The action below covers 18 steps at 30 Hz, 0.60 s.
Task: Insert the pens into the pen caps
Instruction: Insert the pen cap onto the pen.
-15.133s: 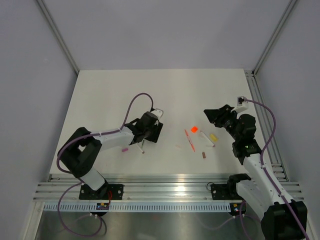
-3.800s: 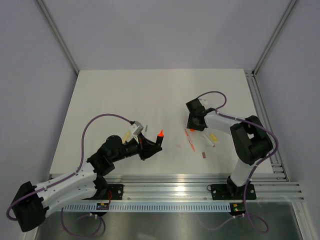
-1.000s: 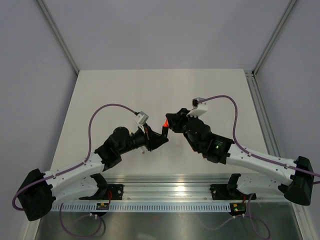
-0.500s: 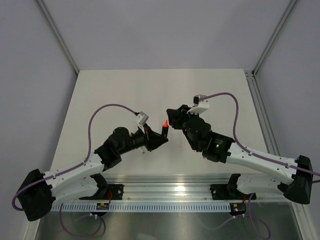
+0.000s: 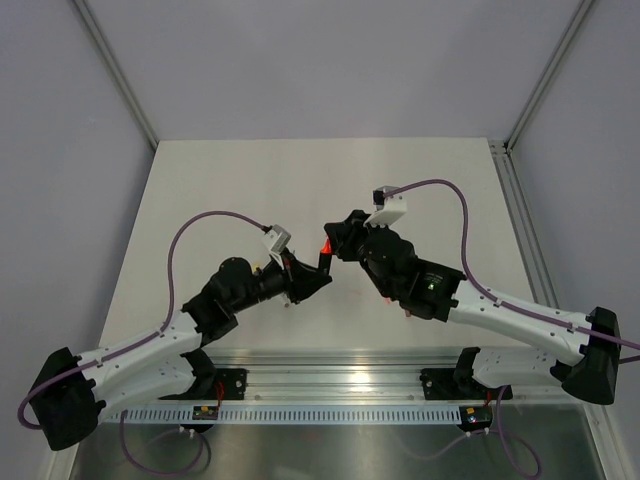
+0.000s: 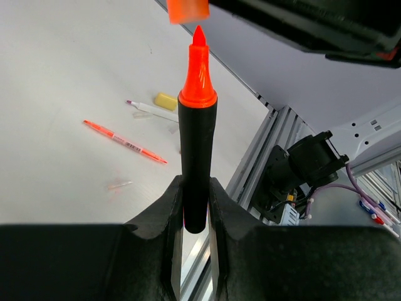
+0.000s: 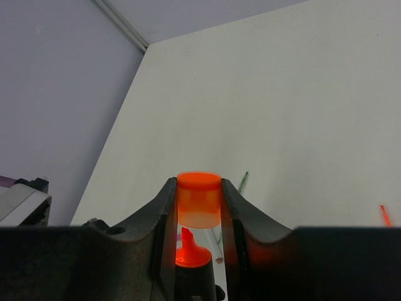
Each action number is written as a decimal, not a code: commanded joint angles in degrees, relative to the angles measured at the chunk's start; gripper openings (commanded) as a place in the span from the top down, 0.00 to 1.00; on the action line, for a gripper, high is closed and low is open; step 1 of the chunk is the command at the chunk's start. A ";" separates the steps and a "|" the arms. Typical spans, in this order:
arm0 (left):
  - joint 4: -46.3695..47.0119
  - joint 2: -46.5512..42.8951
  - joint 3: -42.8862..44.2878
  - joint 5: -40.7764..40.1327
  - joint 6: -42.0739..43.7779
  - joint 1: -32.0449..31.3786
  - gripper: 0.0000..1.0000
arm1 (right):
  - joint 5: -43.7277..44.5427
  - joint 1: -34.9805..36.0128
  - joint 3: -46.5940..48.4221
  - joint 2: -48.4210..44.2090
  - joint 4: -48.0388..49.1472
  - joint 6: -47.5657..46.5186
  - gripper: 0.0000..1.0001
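Left fingers are clamped on the black highlighter. Its orange tip sits right under the orange cap, which the right fingers pinch from both sides. Can't tell if tip and cap touch. All this hangs mid-frame in the top view, above the white desk. An orange-red pen and a pale yellow cap lie on the desk, left of centre in the left wrist view. Plain grey walls, metal rail along the bottom.
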 commanded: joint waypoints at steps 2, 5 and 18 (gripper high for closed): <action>1.49 -1.43 0.19 -2.85 2.39 -0.18 1.00 | -2.79 0.50 -0.60 -0.25 -0.57 0.99 0.86; 1.40 -1.08 0.28 -2.94 2.57 -0.18 1.00 | -3.50 0.67 -0.69 -0.42 -1.19 1.34 0.86; 1.40 -0.55 0.37 -3.65 2.83 -0.18 1.00 | -3.15 2.69 -2.79 -0.95 -1.19 1.34 0.86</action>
